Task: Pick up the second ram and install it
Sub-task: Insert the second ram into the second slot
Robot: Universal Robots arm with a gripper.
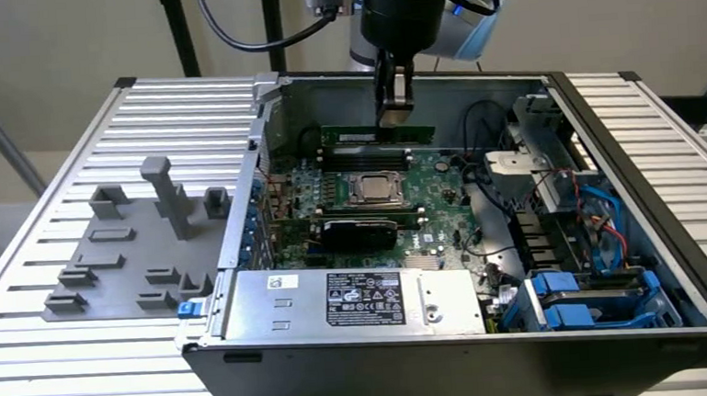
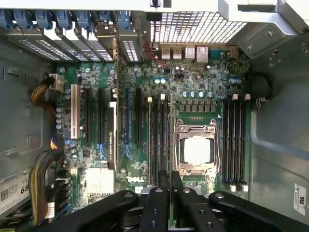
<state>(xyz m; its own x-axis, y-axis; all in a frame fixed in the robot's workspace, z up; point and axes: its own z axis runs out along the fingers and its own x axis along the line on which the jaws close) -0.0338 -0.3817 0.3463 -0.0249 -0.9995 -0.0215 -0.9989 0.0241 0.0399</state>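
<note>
Here, on the exterior view's left, a grey holder block [image 1: 118, 258] sits on the slatted metal table [image 1: 45, 382], just beside the open computer case [image 1: 340, 383]. Further along, inside the case, the gripper [image 1: 394, 113] is clamped on the second ram [image 1: 368, 134]. It holds the stick level and on edge, low over the far part of the motherboard [image 1: 440, 202], beyond the processor [image 1: 375, 189]. Whether the stick already touches a slot I cannot tell.

In the wrist view the fingers [image 2: 157, 203] are pressed close with the thin stick edge-on between them, roughly in line with the long memory slots [image 2: 159, 140] beside the processor. To do this step well, I judge the stick should be kept parallel to its slot, brought straight down, and pressed evenly at both ends. A tilt could jam it or miss a clip.

Toward the exterior view's right lie cables and blue drive bays [image 1: 581, 299], well apart from the work. The table is pale ribbed metal. Behind it are a plain wall and dark stand poles [image 1: 184, 33].
</note>
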